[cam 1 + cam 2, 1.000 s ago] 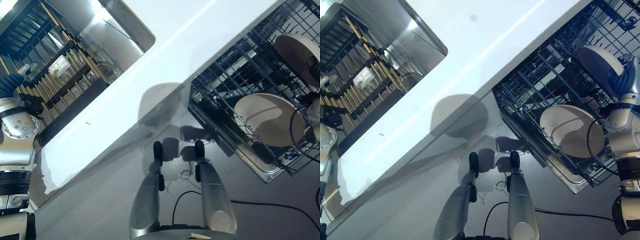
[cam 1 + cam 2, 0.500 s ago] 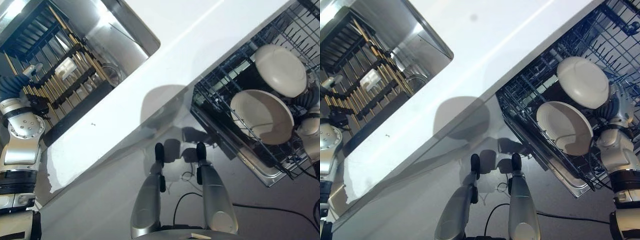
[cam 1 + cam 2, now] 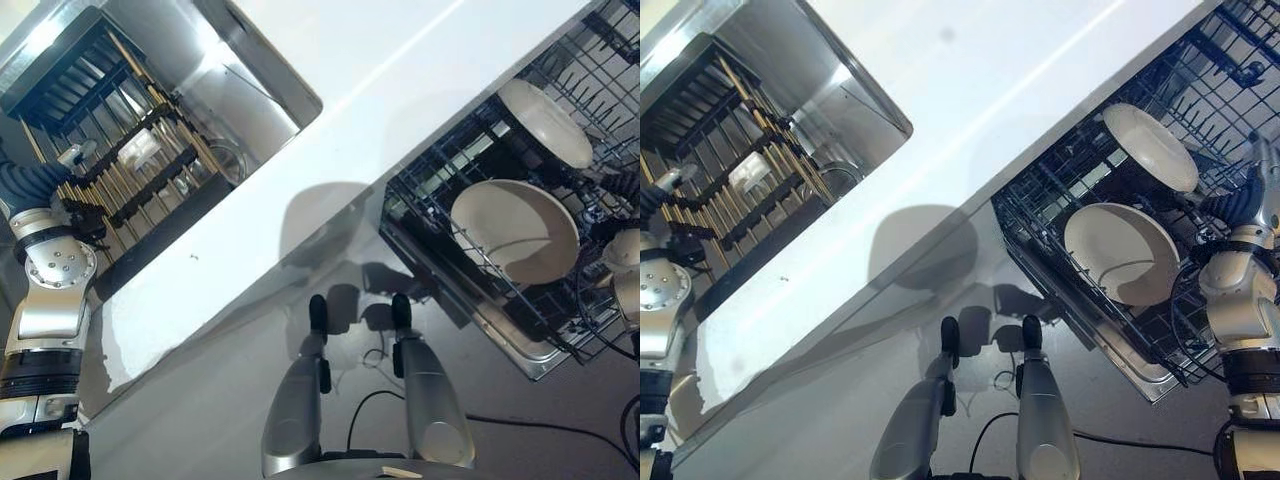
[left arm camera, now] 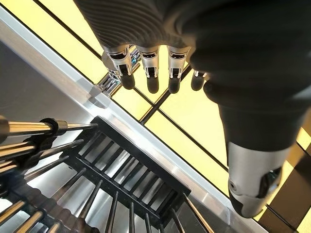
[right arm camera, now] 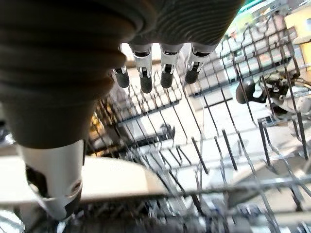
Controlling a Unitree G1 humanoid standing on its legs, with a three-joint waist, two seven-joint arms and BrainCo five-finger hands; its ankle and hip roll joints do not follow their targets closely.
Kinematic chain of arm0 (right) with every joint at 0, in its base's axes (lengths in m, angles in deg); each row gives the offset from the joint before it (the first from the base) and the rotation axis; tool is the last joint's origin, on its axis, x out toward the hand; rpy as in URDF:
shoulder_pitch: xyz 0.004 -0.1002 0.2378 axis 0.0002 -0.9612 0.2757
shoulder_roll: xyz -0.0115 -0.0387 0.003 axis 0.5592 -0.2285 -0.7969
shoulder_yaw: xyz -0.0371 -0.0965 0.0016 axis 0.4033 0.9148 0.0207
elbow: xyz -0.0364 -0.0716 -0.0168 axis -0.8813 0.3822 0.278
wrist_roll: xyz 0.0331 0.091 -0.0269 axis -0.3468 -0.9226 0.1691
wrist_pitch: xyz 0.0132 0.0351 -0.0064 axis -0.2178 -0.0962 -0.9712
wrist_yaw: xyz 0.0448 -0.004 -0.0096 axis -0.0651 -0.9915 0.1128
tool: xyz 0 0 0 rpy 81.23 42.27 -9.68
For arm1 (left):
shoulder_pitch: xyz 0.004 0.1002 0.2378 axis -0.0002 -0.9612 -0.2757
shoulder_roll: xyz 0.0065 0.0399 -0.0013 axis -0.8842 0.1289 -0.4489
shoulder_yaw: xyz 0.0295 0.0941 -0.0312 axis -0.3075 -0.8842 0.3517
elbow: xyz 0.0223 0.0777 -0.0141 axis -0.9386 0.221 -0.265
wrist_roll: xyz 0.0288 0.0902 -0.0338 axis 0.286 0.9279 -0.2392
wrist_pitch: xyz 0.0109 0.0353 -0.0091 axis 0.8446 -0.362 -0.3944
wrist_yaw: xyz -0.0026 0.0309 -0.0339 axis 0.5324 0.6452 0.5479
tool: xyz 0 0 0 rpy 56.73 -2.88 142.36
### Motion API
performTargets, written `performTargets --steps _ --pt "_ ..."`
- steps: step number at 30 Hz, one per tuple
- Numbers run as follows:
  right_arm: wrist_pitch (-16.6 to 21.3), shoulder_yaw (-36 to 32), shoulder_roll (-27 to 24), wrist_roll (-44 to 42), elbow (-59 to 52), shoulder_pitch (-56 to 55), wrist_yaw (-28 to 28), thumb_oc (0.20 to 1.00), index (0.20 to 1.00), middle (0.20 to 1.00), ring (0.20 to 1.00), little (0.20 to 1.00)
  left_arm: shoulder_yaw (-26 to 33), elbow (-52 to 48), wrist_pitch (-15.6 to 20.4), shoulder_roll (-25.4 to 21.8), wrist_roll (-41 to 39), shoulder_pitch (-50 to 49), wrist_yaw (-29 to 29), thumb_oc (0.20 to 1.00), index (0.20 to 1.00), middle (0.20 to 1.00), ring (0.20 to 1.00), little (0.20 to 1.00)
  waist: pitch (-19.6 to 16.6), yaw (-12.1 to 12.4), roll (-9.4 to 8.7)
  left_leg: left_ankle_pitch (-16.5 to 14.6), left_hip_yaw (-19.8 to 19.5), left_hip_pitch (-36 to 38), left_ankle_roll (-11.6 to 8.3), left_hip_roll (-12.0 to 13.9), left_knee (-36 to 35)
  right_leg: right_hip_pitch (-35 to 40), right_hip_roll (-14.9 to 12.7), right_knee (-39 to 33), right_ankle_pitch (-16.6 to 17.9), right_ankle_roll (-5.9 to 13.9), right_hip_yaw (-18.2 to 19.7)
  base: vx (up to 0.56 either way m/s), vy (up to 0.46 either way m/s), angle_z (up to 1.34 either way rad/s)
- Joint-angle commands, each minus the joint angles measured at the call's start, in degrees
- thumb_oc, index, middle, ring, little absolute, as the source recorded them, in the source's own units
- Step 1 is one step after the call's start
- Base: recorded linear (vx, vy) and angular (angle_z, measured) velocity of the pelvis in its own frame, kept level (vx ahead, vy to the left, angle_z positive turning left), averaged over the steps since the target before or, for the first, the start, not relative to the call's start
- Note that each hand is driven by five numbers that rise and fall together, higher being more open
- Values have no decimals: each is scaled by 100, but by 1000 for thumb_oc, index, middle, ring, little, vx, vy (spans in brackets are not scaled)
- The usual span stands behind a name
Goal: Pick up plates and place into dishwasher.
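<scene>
Right hand (image 5: 160, 68) hangs over the dishwasher rack (image 3: 1120, 160), fingers relaxed and empty; two plates (image 3: 1120, 253) stand in it. Left hand (image 4: 150, 68), loosely spread, hovers above the drying rack (image 3: 120, 170). Next: fetching another plate.

The wire dishwasher rack (image 3: 1160, 200) carries 2 white plates (image 3: 1122, 253) (image 3: 1150, 146), both standing tilted among its tines.

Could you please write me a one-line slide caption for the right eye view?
Two white plates stand in the dishwasher rack; the right hand is beside them.
</scene>
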Motion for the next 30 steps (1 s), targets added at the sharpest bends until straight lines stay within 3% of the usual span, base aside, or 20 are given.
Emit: performTargets --steps 1,10,15,24,26,30 --pt "167 -157 126 121 -453 -376 -377 1000 1000 1000 1000 1000 -38 179 269 316 -67 -361 4 1000 1000 1000 1000 1000 -607 -107 -378 72 -31 -36 32 263 -228 257 -43 -705 336 258 -53 3 35 -1" --pt "357 -666 513 -153 -1071 -858 -887 1000 1000 1000 1000 1000 -5 374 488 690 37 -640 -76 1000 1000 1000 1000 1000 -822 -306 -286 4 111 136 32 290 -186 271 -20 -619 269 244 125 7 72 -10" --pt "524 -740 862 -604 -1170 -1035 -1331 1000 1000 1000 1000 1000 -170 445 535 976 65 -690 5 1000 1000 1000 1000 1000 -885 -452 -146 -61 209 229 53 277 -116 217 -52 -576 262 230 300 -17 116 -13" --pt "616 -712 1030 -717 -1304 -1092 -1282 1000 1000 1000 1000 1000 -329 564 568 1300 -69 -779 133 1000 1000 1000 1000 1000 -923 -668 75 -233 299 448 47 190 90 182 -122 -533 273 209 580 -18 119 -17" --pt "679 -722 1030 -787 -1302 -1163 -1231 1000 1000 1000 1000 1000 -343 558 578 1377 -77 -841 154 1000 1000 1000 1000 1000 -920 -698 86 -334 263 456 44 117 296 201 -136 -537 289 193 653 7 89 -18" --pt "788 -660 996 -959 -1312 -1188 -941 1000 1000 1000 1000 1000 -378 460 512 1691 30 -1046 283 1000 1000 1000 1000 1000 -788 -756 93 -795 90 150 119 -350 1703 174 -249 -397 320 119 929 33 129 -27"
